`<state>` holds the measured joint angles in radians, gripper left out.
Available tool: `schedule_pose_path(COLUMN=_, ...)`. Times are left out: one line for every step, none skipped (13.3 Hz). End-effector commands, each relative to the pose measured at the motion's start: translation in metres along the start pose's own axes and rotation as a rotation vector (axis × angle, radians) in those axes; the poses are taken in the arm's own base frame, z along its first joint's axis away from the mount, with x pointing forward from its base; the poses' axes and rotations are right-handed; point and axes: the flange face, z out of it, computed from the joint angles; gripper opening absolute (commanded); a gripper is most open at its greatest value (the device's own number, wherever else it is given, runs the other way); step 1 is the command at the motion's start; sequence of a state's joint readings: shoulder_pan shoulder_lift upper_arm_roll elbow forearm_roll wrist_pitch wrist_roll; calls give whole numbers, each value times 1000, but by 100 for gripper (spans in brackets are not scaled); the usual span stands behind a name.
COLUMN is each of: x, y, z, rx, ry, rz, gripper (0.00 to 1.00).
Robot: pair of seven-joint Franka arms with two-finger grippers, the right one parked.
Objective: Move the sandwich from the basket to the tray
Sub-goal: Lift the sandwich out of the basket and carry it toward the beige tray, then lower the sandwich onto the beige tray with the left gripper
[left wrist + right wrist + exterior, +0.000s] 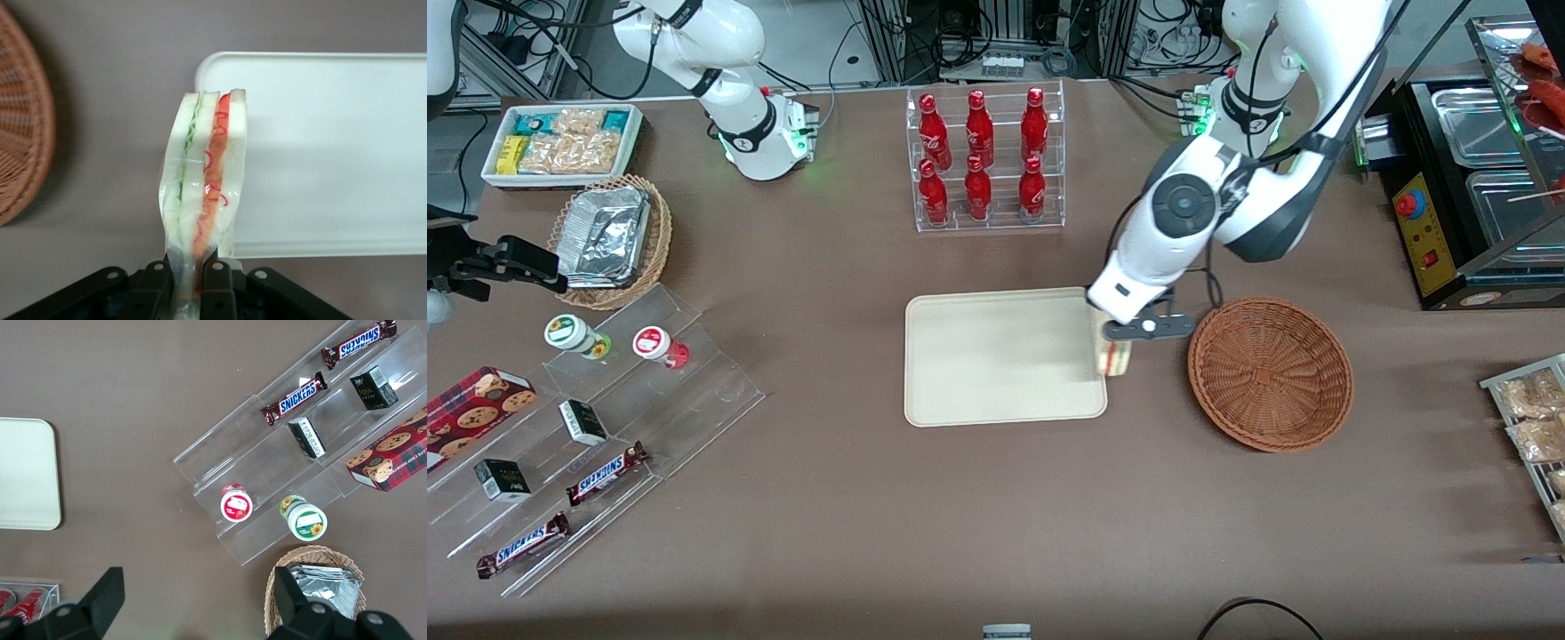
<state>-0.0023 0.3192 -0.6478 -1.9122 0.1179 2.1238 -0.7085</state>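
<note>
Right of centre in the front view, the black two-finger gripper [1119,345] clamps the plastic-wrapped triangular white-bread sandwich [203,193] over the cream rectangular tray's [996,356] edge, beside the empty reddish-brown wicker basket [1270,373]; the white arm slants down from above.

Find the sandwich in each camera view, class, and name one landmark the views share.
Front view: the sandwich hangs in the gripper over the tray edge nearest the basket.
Left wrist view: the sandwich, clamped between the fingers.
Right wrist view: not in it.
Shared landmark: the tray.
</note>
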Motion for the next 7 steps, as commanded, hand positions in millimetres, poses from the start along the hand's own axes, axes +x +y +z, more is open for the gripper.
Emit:
schedule_pose_path(x=1, y=52, z=9, rx=12, ry=-17, rz=55, gripper=0)
schedule_pose_path(x=2, y=69, z=12, rx=26, ry=-11, rz=58, gripper=0)
schedule_pose_path(x=6, y=83, z=17, rx=37, ry=-12, rz=31, gripper=0)
schedule_pose_path(x=8, y=98, z=22, rx=45, ry=-8, rz=16, gripper=0)
schedule_pose_path(x=8, y=112, z=26, rx=48, ry=-4, rz=-3, gripper=0)
schedule_pose_path(x=13, y=121, z=28, rx=46, ry=1, rz=-31, gripper=0)
schedule_pose_path(x=15, y=129, z=32, rx=43, ry=7, rz=-49, gripper=0)
